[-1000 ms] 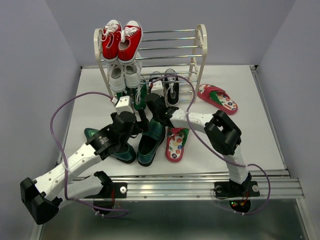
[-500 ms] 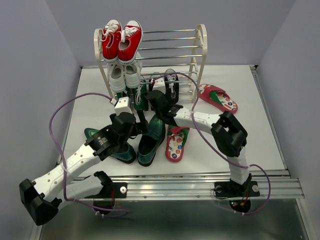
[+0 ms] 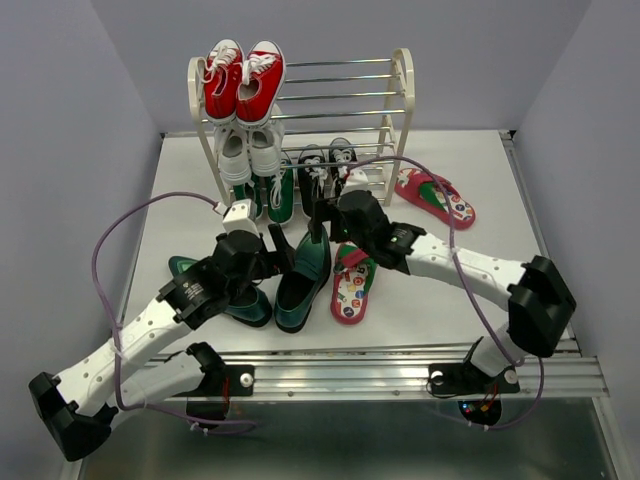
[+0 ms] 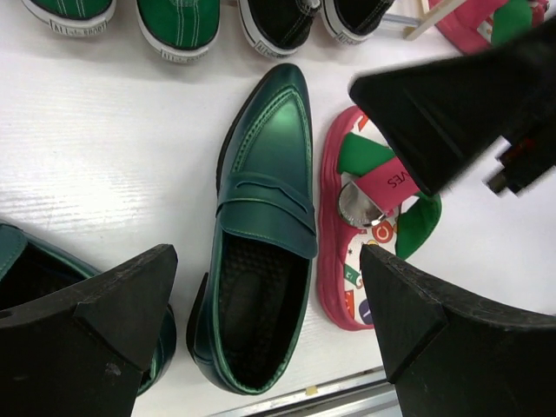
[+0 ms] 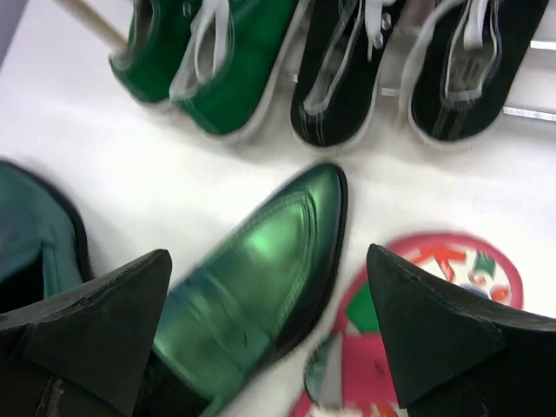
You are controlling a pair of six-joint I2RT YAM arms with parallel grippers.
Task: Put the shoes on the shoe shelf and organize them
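The shoe shelf (image 3: 402, 95) stands at the back. Both black sneakers (image 3: 327, 165) sit side by side on its lowest tier, also seen as black sneakers (image 5: 343, 65) from the right wrist. One green loafer (image 3: 303, 278) lies on the table, with a red flip-flop (image 3: 350, 287) beside it. A second loafer (image 3: 222, 297) lies partly under my left arm, and the other flip-flop (image 3: 436, 196) is right of the shelf. My left gripper (image 4: 268, 256) hangs open over the loafer (image 4: 261, 217). My right gripper (image 5: 269, 254) is open and empty above the loafer's toe (image 5: 269, 261).
Red sneakers (image 3: 243, 80) fill the left of the top tier, with white sneakers (image 3: 248, 152) below them. Green sneakers (image 3: 272, 195) stand at the shelf's lower left. The two grippers are close together over the loafer. A metal rail (image 3: 400, 375) runs along the near table edge.
My right gripper opened, left a black sneaker on the bottom tier and drew back towards me and to the right. My left arm shifted only slightly.
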